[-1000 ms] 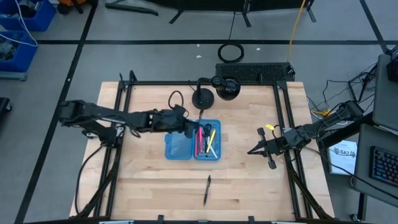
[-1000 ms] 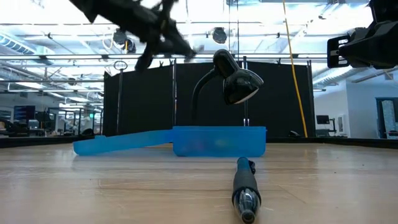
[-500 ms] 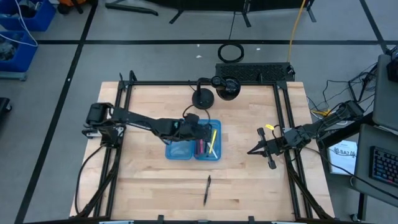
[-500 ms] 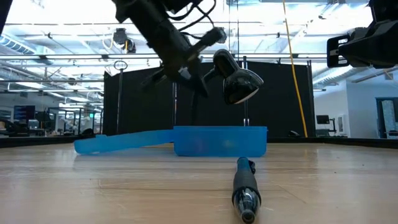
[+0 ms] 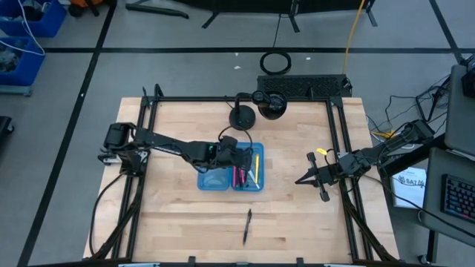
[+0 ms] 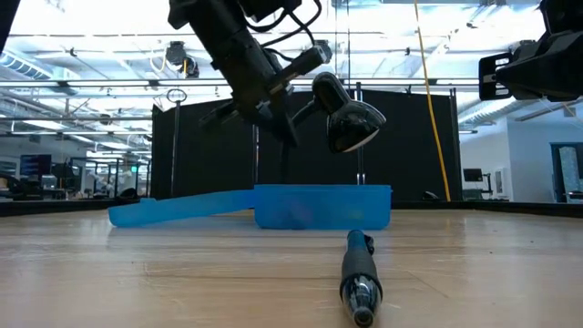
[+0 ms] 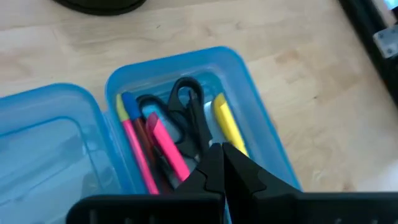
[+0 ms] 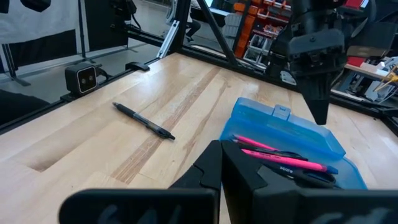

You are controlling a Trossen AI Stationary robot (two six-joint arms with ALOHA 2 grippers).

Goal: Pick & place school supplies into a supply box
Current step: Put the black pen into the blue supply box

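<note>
I am hovering my left claw, closed and empty, over the supply box. My right claw is waiting closed, holding nothing. A black pen is lying on the bench.

Translucent blue plastic pencil case lies open mid-frame on the wooden bench; pens and black-handled scissors inside its right half; dark pen lies below it; black desk lamp above.

We saw a table of pale wood, smooth, with a visible plank grain and a faint sheen. The supply box looked like translucent blue plastic, glossy at its rounded rims. The pens in it seemed smooth plastic, and the scissors had glossy black handles. The lone pen on the table had a matt dark grip and a shiny metal-looking tip. The left arm's fingers looked matt black.
</note>
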